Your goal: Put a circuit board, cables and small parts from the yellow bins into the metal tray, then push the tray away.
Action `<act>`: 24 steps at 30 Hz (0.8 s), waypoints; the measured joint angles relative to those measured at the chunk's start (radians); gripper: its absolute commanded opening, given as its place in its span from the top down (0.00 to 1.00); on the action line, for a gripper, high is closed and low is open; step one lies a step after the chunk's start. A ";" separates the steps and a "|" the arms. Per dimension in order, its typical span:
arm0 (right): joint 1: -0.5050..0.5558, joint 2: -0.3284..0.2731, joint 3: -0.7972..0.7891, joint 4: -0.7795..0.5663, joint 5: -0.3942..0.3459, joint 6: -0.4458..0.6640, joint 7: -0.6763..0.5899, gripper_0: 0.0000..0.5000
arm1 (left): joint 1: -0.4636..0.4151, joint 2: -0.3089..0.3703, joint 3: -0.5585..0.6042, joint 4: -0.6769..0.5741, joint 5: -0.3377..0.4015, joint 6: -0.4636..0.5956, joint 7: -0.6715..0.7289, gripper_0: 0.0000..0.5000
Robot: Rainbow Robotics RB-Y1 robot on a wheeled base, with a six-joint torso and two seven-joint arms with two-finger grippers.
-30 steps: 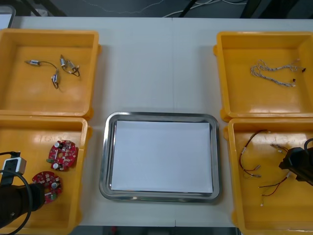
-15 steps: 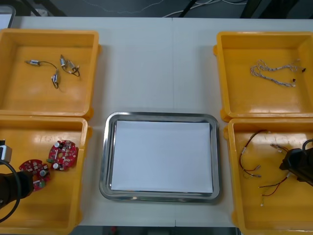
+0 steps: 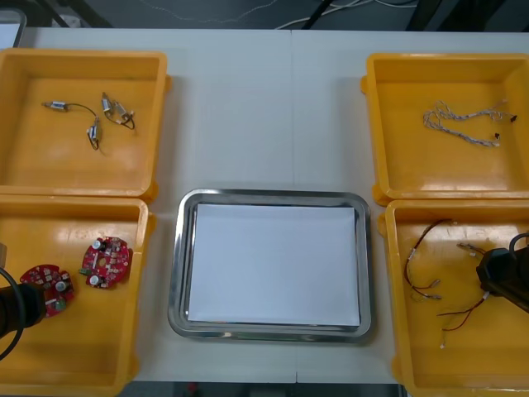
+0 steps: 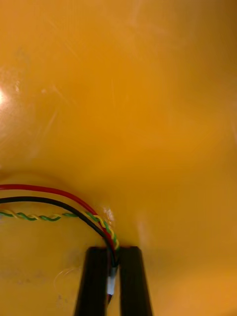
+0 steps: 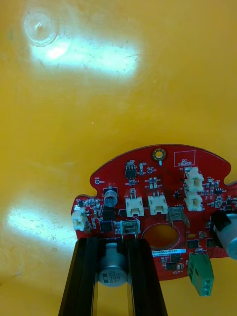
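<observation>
Red circuit board point(image 5: 158, 212) clamped in our left gripper point(image 5: 114, 242), we've got the metal tray point(image 3: 175, 265) lying to its right, while our right gripper point(image 4: 113, 252) pinches a red and yellow cable point(image 4: 59, 191).

light: bright, even, from overhead
glare: two white patches on yellow bin point(image 5: 148, 98) floor, left wrist view; gleam along metal tray point(image 3: 176, 273) rim, front view
shadows: soft, thin; edging circuit board point(image 5: 168, 173) and cables point(image 4: 49, 195)
dark: room beyond table point(image 3: 264, 107) far edge
</observation>
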 measured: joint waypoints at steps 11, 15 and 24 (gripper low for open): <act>-0.001 0.000 0.000 -0.001 0.001 0.001 0.000 1.00 | -0.021 0.041 0.017 0.033 0.047 0.037 -0.001 1.00; -0.002 0.000 0.000 -0.023 0.002 0.036 0.000 1.00 | -0.036 0.047 0.026 0.049 0.058 0.037 -0.001 0.99; -0.002 0.000 -0.041 -0.161 0.002 0.166 0.000 1.00 | -0.039 0.047 0.027 0.053 0.061 0.037 -0.001 0.34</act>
